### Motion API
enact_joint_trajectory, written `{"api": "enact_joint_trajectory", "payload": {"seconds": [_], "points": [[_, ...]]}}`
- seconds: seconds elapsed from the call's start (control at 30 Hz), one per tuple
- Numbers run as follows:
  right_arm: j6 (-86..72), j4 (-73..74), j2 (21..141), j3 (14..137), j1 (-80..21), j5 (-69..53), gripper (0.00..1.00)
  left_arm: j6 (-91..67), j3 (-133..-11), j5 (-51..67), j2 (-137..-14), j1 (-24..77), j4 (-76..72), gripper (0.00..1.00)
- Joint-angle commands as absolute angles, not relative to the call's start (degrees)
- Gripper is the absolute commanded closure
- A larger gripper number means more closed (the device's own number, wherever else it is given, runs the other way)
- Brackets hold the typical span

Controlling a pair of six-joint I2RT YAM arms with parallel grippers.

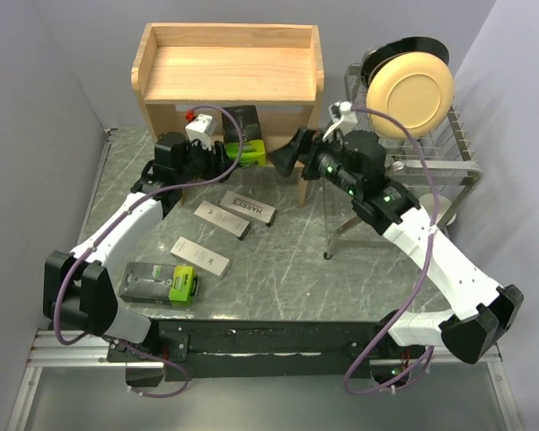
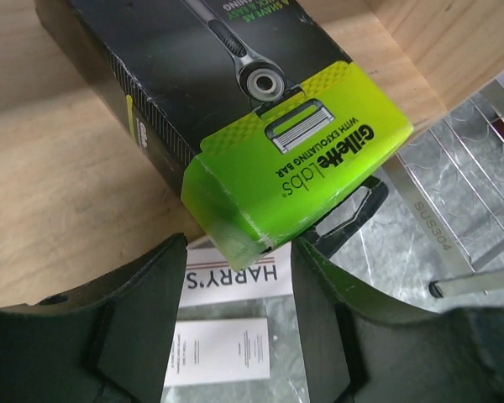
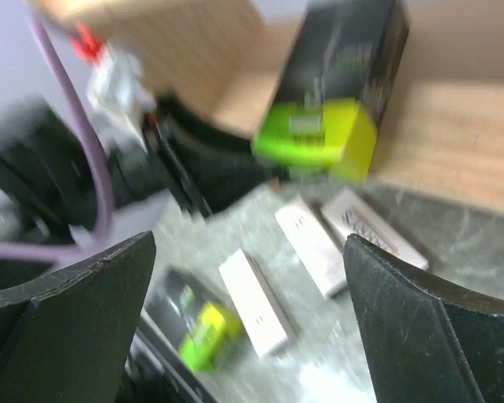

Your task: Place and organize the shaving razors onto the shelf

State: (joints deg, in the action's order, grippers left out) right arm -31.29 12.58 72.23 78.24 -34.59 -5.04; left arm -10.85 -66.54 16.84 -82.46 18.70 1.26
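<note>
The wooden shelf point(image 1: 229, 72) stands at the back. One black-and-lime razor pack point(image 1: 244, 139) rests on its lower tier. In the left wrist view the pack's lime end point(image 2: 302, 143) pokes out just in front of my left gripper point(image 2: 239, 248), whose fingers stand apart, not clamping it. My left gripper point(image 1: 225, 162) is at the shelf's front. My right gripper point(image 1: 283, 160) is open and empty beside it, facing the pack point(image 3: 336, 92). Three white boxes point(image 1: 236, 208), point(image 1: 220, 221), point(image 1: 200, 256) and a second lime pack point(image 1: 162, 283) lie on the table.
A wire dish rack point(image 1: 436, 157) holding a cream plate point(image 1: 410, 90) stands right of the shelf, close behind my right arm. The shelf's right side panel point(image 1: 303, 184) is beside my right gripper. Grey walls close in both sides.
</note>
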Motion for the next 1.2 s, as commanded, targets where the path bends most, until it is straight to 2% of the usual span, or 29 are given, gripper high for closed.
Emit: {"api": "enact_joint_trajectory", "payload": {"seconds": [0.0, 0.1, 0.2, 0.33, 0.43, 0.47, 0.53, 0.9, 1.17], "points": [[-26.20, 10.20, 71.02, 72.44, -34.45, -12.73, 0.01, -10.46, -68.47, 14.94, -83.84, 19.16, -5.01, 0.41], [-23.83, 8.10, 70.58, 68.92, -34.71, -17.13, 0.03, -9.41, -68.47, 13.98, -83.76, 19.07, -5.10, 0.38], [-20.05, 7.30, 69.70, 66.46, -35.94, -14.33, 0.05, -6.77, -67.51, 13.80, -81.31, 18.63, -4.22, 0.38], [-12.59, 2.47, 66.19, 61.80, -37.88, -11.25, 0.09, -2.74, -63.11, 14.06, -74.98, 17.75, -6.50, 0.43], [-10.11, 1.14, 64.34, 60.38, -38.76, -10.46, 0.11, -2.37, -61.52, 9.61, -73.04, 17.75, -7.82, 0.67], [-10.28, 1.49, 64.51, 60.64, -38.85, -10.46, 0.11, -2.37, -61.61, 8.54, -73.65, 17.75, -8.00, 0.87], [-10.54, 2.90, 64.51, 61.35, -39.02, -10.81, 0.11, -2.55, -62.49, 6.43, -74.79, 17.75, -9.48, 0.99], [-3.62, 2.11, 60.38, 58.01, -44.20, -2.11, 0.11, -2.46, -65.57, -5.53, -88.15, 19.07, -25.56, 0.99], [6.14, 4.13, 53.45, 55.21, -44.56, -6.32, 0.10, -3.77, -69.86, -5.63, -97.29, 21.27, -31.47, 0.99]]}}
